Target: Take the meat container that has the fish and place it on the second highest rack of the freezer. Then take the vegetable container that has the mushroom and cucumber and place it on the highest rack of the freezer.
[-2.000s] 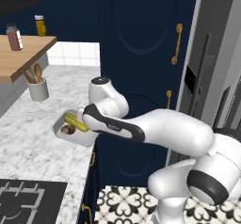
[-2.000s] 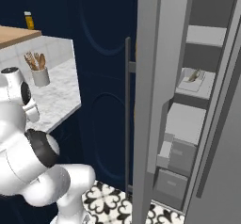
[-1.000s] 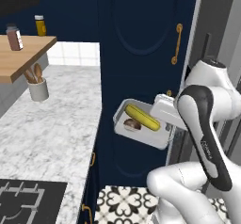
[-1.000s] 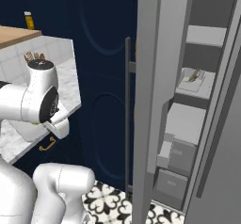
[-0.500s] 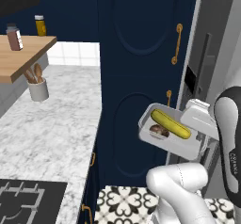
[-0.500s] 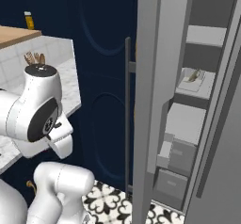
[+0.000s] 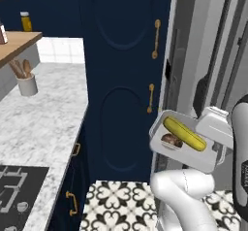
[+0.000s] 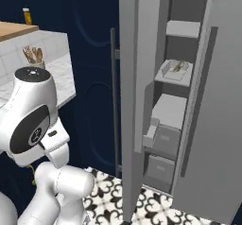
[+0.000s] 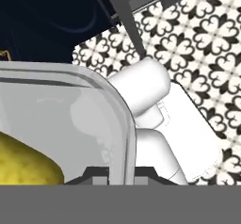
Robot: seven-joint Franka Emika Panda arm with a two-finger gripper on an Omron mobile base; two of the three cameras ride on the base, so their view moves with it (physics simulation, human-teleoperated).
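My gripper (image 7: 208, 136) is shut on the right rim of the pale vegetable container (image 7: 180, 153), holding it in the air in front of the navy cabinet, just left of the grey freezer (image 7: 208, 55). In the container lie the yellow-green cucumber (image 7: 184, 134) and the dark brown mushroom (image 7: 169, 140). The hand view shows the container's rim (image 9: 125, 124) clamped between my fingertips (image 9: 96, 173), with the cucumber (image 9: 23, 164) inside. The freezer (image 8: 142, 77) stands open. The meat container (image 8: 173, 72) with the fish (image 8: 178, 66) rests on the second highest rack (image 8: 163, 81). The highest rack (image 8: 183, 29) is bare.
A marble counter (image 7: 43, 113) with a utensil cup (image 7: 26, 83) lies to the left, a stovetop (image 7: 14, 186) at its near end. The freezer's door (image 8: 130, 101) stands edge-on with a long dark handle (image 8: 113, 91). Lower shelves hold a grey drawer (image 8: 165, 139). Patterned floor tiles (image 8: 156, 205) lie below.
The arm has carried the vegetable container rightward toward the freezer. The whole picture has shifted a little in both base views, so the base has moved.
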